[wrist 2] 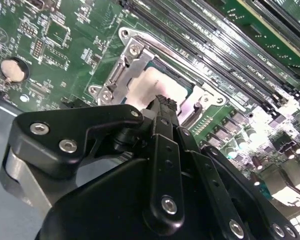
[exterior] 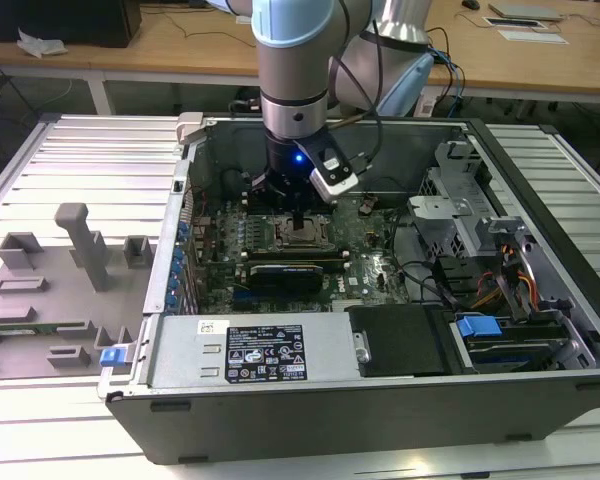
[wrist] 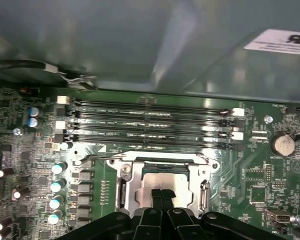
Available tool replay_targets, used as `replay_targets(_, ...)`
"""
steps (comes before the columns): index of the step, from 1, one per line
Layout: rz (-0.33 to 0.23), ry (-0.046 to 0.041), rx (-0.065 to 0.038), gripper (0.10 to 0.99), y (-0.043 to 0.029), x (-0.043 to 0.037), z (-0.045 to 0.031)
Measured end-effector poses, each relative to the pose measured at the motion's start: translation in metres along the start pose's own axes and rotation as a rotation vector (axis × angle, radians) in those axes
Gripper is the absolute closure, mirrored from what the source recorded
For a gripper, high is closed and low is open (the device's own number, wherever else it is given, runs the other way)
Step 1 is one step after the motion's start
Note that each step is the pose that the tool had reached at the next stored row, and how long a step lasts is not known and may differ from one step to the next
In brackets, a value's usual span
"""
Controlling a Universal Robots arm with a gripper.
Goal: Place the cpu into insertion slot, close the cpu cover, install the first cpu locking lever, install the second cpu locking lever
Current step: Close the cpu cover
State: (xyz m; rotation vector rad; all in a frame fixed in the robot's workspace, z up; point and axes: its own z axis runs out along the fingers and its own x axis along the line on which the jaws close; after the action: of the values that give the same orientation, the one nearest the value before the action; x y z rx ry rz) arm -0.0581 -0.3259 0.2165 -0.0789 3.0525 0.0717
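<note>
Fingers of the tool [wrist: 163,194] press together, holding nothing, tips just over the cpu [wrist: 160,176], seated in the insertion slot [exterior: 300,238] beneath the lowered cpu cover [wrist: 131,186]. Latching the locking lever [wrist: 140,156] alongside seems in hand, needing steady pressure.

You have the computer case [exterior: 380,410] on the tabletop [exterior: 80,160], with a fixture tray [exterior: 40,300] beside it at the exterior view's left. Inside the case lies the motherboard [exterior: 372,272]. On it, the cpu cover [wrist: 135,182] lies flat around the cpu [wrist 2: 150,87], with the memory slots [wrist: 150,120] just beside it. Your gripper [wrist: 162,194] stands over the cpu.
</note>
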Motion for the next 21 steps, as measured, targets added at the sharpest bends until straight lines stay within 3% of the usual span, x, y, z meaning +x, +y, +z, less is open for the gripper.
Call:
replay_targets(4, 0.006, 0.0001, 0.005, 0.980, 0.0002, -0.0010, -0.0024)
replay_targets(5, 0.009, -0.0001, 0.005, 0.980, 0.0004, -0.0014, -0.0072)
replay_targets(13, 0.019, -0.0005, 0.006, 0.980, 0.0013, -0.0029, -0.0246)
replay_targets(21, 0.022, -0.0007, 0.006, 0.980, 0.0013, -0.0030, -0.0259)
